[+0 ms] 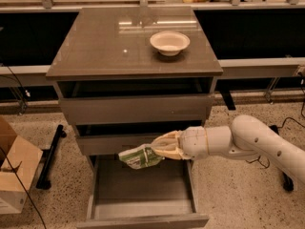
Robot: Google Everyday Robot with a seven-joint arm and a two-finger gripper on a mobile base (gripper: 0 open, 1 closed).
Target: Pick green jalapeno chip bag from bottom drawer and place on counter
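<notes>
My gripper (155,150) is shut on the green jalapeno chip bag (137,157), a crinkly green bag with a white band. It holds the bag in the air above the open bottom drawer (143,209), level with the front of the middle drawer (114,142). My white arm (248,140) reaches in from the right. The drawer tray below the bag holds nothing that I can see. The glossy grey-brown counter (105,46) tops the cabinet.
A white bowl (169,42) stands on the counter right of the middle. A cardboard box (12,168) sits on the floor at the left. A dark stand foot (50,159) lies beside the cabinet. Cables trail on the floor at the right.
</notes>
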